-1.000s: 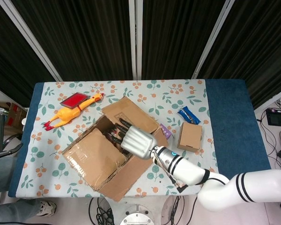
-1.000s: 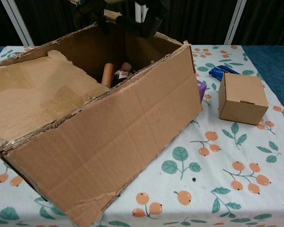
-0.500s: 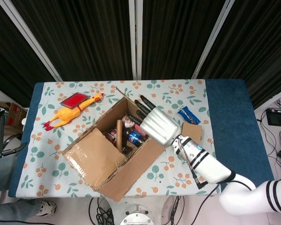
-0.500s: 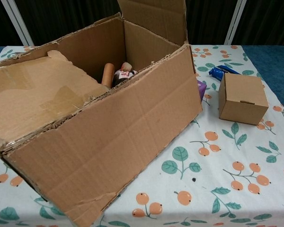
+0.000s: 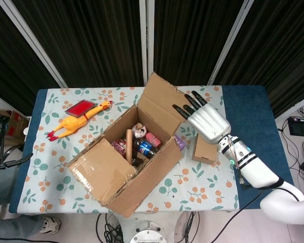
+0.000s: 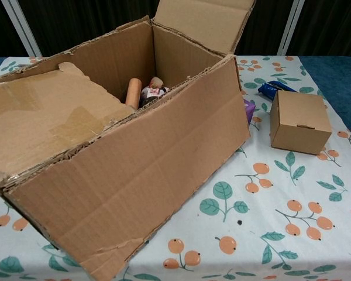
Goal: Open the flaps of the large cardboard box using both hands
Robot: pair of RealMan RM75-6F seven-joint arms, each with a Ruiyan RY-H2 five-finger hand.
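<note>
The large cardboard box (image 5: 142, 177) sits mid-table, its long side facing the chest view (image 6: 140, 170). Its right-end flap (image 5: 163, 100) stands raised and leans outward, also seen in the chest view (image 6: 206, 20). The left-end flap (image 5: 102, 169) still lies folded over the box (image 6: 44, 120). Inside are a brown tube (image 5: 128, 145) and several cans and bottles. My right hand (image 5: 206, 121) hovers open to the right of the raised flap, fingers spread, fingertips (image 5: 185, 104) at the flap's edge; contact is unclear. My left hand is at the far left, beside the table.
A yellow rubber chicken (image 5: 78, 120) and a red flat pad (image 5: 81, 108) lie at the back left. A small cardboard box (image 6: 300, 122) stands right of the big box, with a blue packet (image 6: 275, 88) behind it and a purple item (image 6: 248, 109) against the big box's wall.
My right hand came up out of the box and swung right. The right-end flap rose from lying over the box to standing open, then leaned outward.
</note>
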